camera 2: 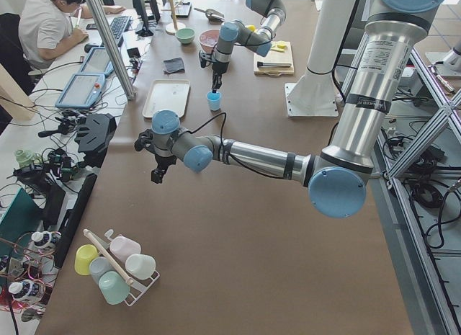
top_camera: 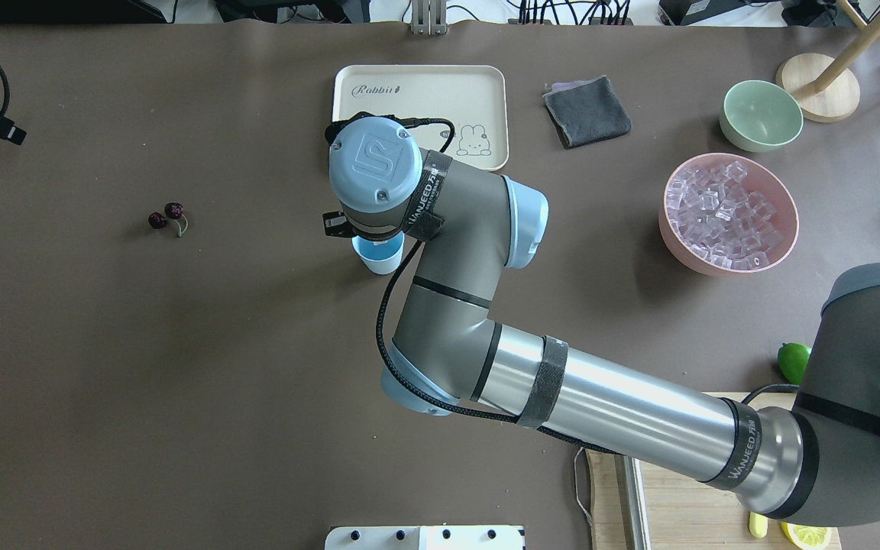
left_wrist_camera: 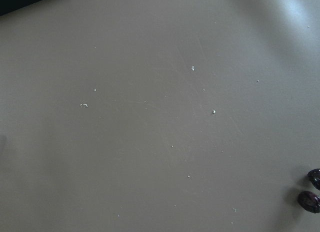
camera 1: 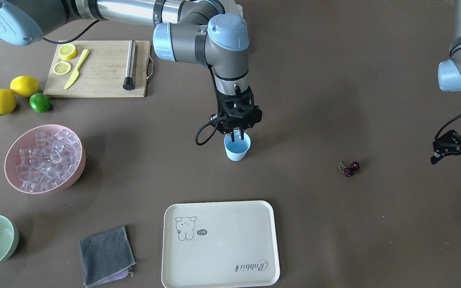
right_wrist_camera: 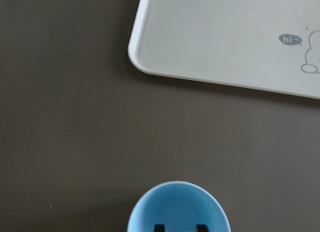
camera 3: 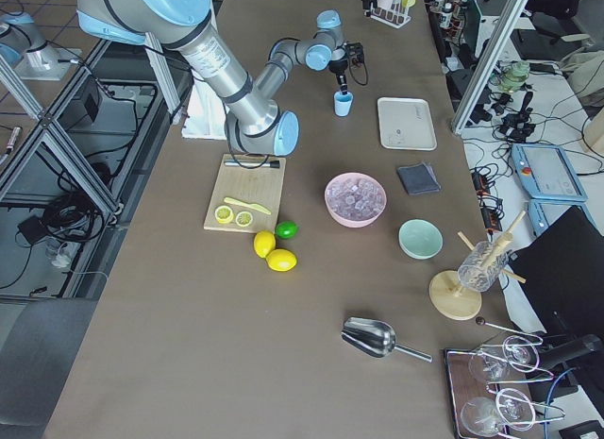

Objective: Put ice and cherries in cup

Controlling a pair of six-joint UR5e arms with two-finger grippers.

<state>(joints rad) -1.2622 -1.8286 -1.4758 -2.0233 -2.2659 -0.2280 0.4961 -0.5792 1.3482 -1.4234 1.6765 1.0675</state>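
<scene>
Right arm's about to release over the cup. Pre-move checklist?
1. Right end effector centred above the small light-blue plastic cup: ok.
2. Clear ice cube held between its fingers: ok, front view.
3. Cup upright, apart from the cream rectangular tray: ok.
4. Ice already inside cup: none seen.
5. Glossy dark red cherries in cup: not ok, on the table.
6. Left end effector open beside the cherries: ok.

We see a light-blue cup (camera 1: 237, 152) on a brown table (camera 1: 314, 120); near it a cream tray (camera 1: 230, 244) (grey rabbit drawing), dark red cherries (camera 1: 350, 168), clear ice (camera 1: 46, 158) in a pink bowl (camera 1: 75, 176).
</scene>
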